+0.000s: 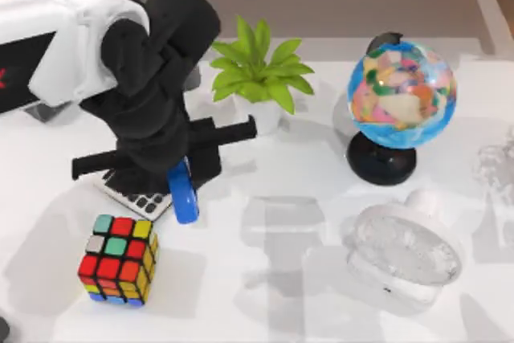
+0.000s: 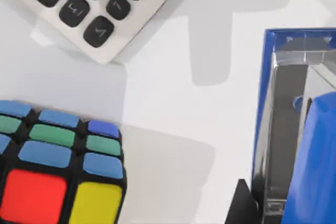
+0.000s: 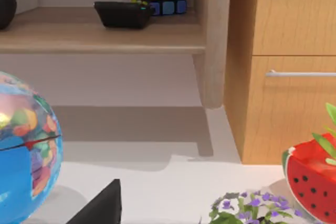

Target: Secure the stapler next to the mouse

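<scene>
Item: stapler, a small, narrow, bright blue bar with a rounded end, seen in the top view at about 9 o'clock from the table's centre, its upper part hidden beneath the left gripper. In the left wrist view the stapler is shown close up as a blue shell around a shiny metal channel, apparently hinged open; whether it is lifted or resting on the white table cannot be told. The jaws appear closed onto the stapler, though the contact itself is hidden by the wrist. Adjacent: a calculator just beside the stapler at its 9 o'clock, and a puzzle cube near at its 7 o'clock. Farther out: a potted plant at 1 o'clock, a globe at 2 o'clock, and a pale, round-faced object well apart at 4 o'clock. Risks, as judged: the narrow, glossy body may pivot or slip if gripped near one end; a low carry may clip the calculator or the cube; the mouse may be nudged on set-down. The right gripper is parked near the globe; the state of its jaws cannot be told.
</scene>
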